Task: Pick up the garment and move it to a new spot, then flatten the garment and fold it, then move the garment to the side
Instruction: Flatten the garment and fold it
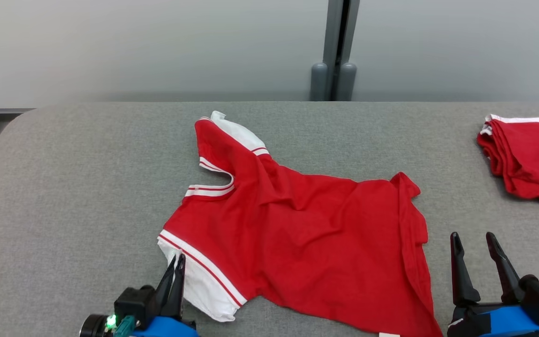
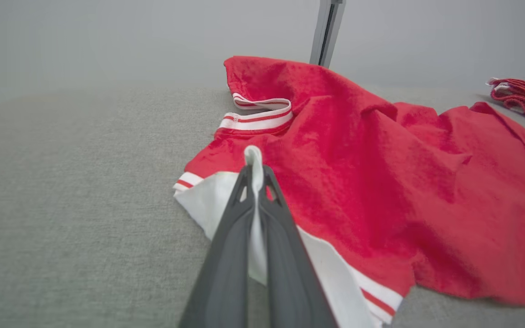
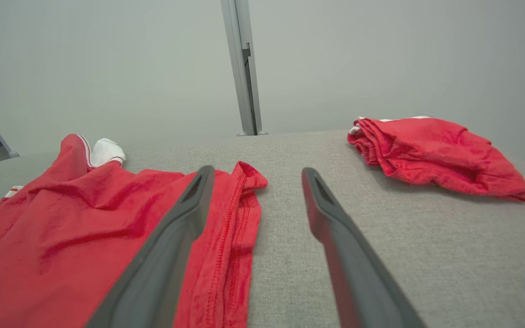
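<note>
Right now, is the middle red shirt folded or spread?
Spread, not folded, though wrinkled: the red shirt lies open on the grey surface, collar showing; the left gripper pinches its white sleeve.

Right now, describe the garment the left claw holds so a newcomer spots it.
On the grey padded table, look centre: a red shirt spread open, with white red-striped collar and cuffs. The left claw pinches its near white sleeve. Unlike the bundled red garment far right, it lies unfolded.
</note>
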